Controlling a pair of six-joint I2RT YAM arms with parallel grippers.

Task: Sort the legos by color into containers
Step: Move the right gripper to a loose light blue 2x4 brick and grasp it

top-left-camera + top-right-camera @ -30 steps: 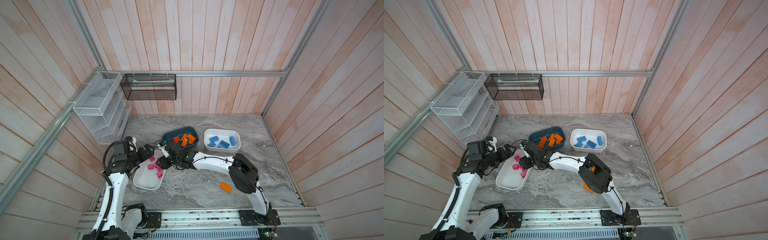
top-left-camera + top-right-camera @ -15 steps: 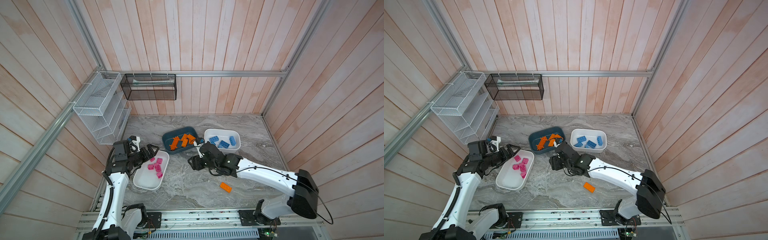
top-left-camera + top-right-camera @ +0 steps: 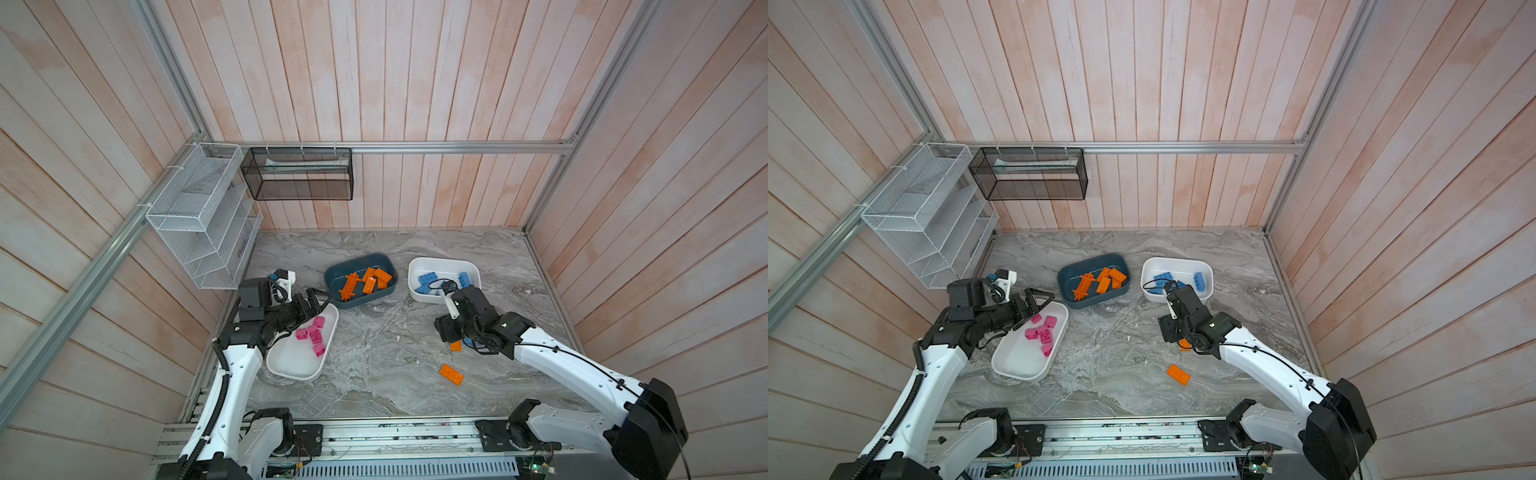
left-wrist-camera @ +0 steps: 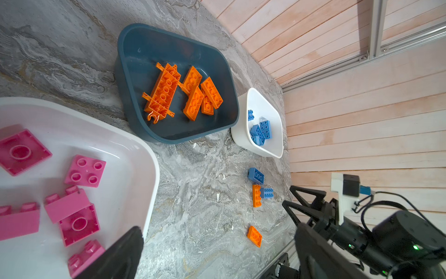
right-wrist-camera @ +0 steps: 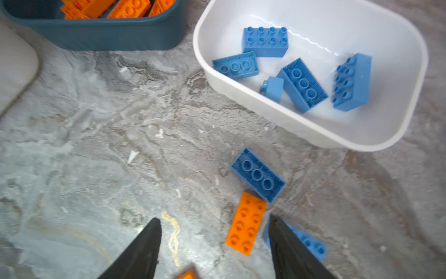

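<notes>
The right gripper (image 5: 214, 219) has its jaws apart and holds nothing. An orange brick (image 5: 246, 223) lies on the table just ahead, by one finger, right beside a blue brick (image 5: 258, 175). Next I think it must drop down around one brick, squeeze, and carry it to the tub of its color. The left gripper (image 3: 314, 300) hangs wide open over the white tub of pink bricks (image 3: 289, 359). A second ago the right arm reached over there; now it is back by the loose bricks.
</notes>
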